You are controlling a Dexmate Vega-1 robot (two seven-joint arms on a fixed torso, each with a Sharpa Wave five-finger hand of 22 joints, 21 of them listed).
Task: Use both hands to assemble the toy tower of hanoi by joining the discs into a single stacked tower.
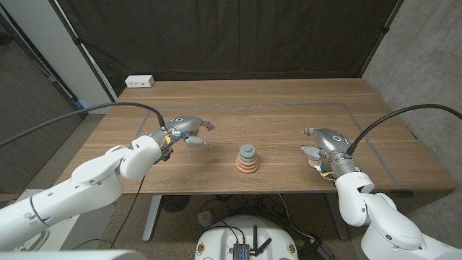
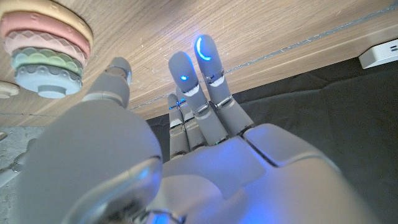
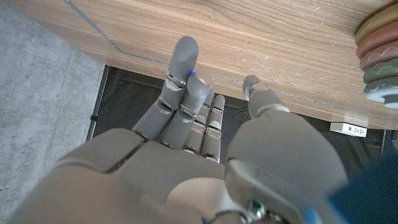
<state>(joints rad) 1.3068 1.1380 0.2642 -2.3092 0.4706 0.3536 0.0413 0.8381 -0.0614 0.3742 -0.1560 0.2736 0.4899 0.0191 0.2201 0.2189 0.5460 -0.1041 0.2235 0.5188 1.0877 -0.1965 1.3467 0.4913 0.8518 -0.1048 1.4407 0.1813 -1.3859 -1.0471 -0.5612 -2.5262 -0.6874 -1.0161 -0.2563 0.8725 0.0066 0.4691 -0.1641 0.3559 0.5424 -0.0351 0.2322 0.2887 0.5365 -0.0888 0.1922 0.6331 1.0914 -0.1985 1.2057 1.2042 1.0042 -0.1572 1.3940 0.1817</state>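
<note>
Tower of Hanoi (image 1: 247, 159) stands upright near the table's (image 1: 274, 108) front edge, about midway between the two hands, long axis vertical. Discs taper upward: widest pink-orange ones at the base, then muted green, with a grey-blue cap on top. Disc edges look scalloped in the left wrist view (image 2: 43, 46). Exact disc count hard to make out from the head view; the right wrist view cuts the stack (image 3: 379, 56) off at the frame edge.

Left hand (image 1: 184, 130) sits well to the tower's left, fingers (image 2: 205, 68) spread and extended, holding nothing. Right hand (image 1: 323, 144) sits well to the tower's right, fingers (image 3: 183, 62) apart, also empty. Neither touches the tower.

White power strip (image 1: 140, 81) lies at the table's far left corner.
</note>
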